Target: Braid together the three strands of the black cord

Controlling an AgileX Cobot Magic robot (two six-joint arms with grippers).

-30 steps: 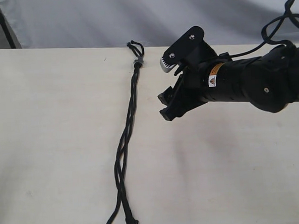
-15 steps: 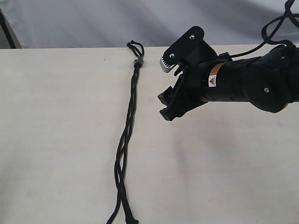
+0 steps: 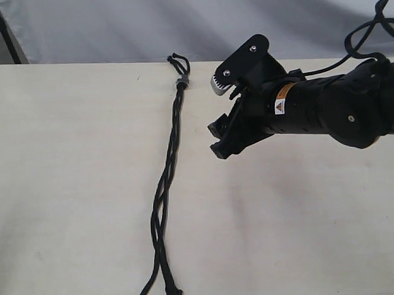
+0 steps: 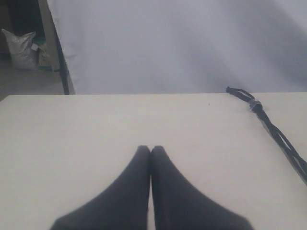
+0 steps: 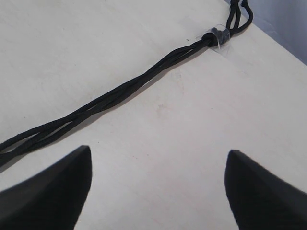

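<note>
- A pale wooden table (image 3: pixel 68 192) fills the scene.
- A white cloth backdrop (image 3: pixel 113 27) hangs behind it.
- A grey sack (image 4: pixel 21 48) sits on the dim floor beyond.

Illumination is soft, even and moderately bright across all three views, with no glare on the pale matte wooden tabletop (image 3: pixel 68 192). A faint, diffuse shadow lies on the tabletop below the black right robot arm (image 3: pixel 326 109), so the light probably comes from above. Both wrist views render the near black gripper fingers (image 4: pixel 139 191) (image 5: pixel 53 191) out of focus, and the left wrist view is hazy overall.
</note>
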